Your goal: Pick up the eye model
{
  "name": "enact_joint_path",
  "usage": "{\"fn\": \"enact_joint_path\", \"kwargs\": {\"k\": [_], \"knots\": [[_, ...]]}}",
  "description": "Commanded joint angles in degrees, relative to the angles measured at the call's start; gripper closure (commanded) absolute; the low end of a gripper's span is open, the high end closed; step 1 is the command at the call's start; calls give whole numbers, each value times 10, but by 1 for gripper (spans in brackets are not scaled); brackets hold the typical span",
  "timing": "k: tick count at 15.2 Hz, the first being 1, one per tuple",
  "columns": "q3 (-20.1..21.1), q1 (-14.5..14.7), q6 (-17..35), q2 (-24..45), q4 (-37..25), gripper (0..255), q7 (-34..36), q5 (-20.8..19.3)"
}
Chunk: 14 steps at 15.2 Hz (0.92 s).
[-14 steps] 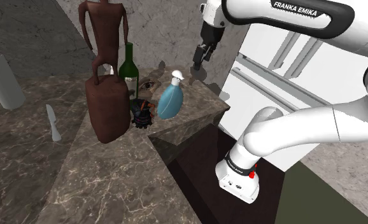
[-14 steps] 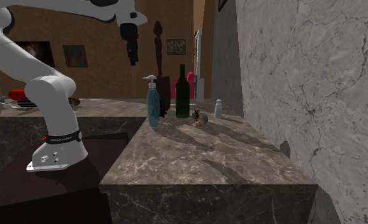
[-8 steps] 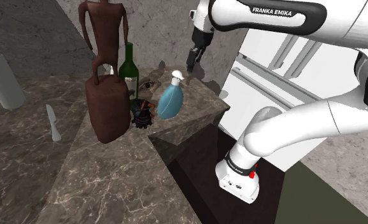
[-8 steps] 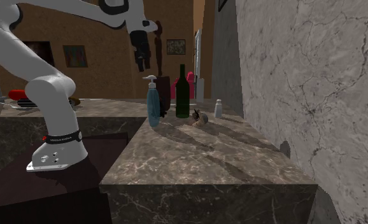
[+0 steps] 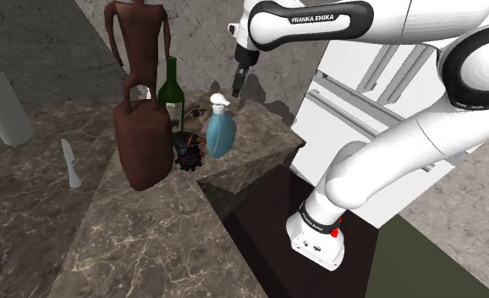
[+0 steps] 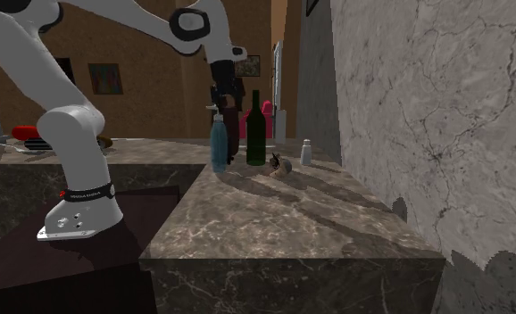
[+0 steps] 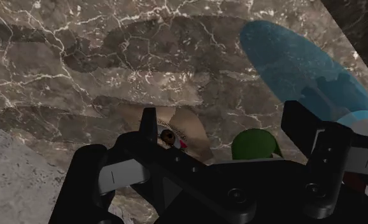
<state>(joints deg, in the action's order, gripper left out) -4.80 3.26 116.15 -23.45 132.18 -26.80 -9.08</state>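
Wrist view: the all-black two-finger pincer [image 7: 224, 121] is seen with its fingers well apart, clasping nothing. The small tan eye model with a brown iris [image 7: 170, 132] lies on the brown marbled surface [image 7: 81, 63] below the pincer, beside one fingertip. The dark green bottle [image 7: 256, 145] and blue pump bottle [image 7: 297, 63] crowd it. It is judged light, rigid and smooth, best taken across its narrow flanks.

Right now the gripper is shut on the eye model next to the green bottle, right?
Not quite. The gripper is open and empty, hanging above the counter. The eye model lies there next to the green bottle; the wrist view shows it.
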Motion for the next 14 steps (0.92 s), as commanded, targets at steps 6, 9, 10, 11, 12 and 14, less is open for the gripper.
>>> {"fn": "enact_joint_path", "kwargs": {"k": [6, 9, 10, 11, 12, 14], "knots": [[-33, 22, 86, 154, -72, 0, -140, 26], [-36, 27, 111, 219, -113, 0, -200, 45], [-36, 28, 118, 241, -129, 0, -219, 52], [-35, 29, 124, 263, -144, 0, -239, 59], [-33, 29, 129, 284, -161, 0, -258, 66], [-28, 29, 137, 327, -195, 0, -294, 79]]}}
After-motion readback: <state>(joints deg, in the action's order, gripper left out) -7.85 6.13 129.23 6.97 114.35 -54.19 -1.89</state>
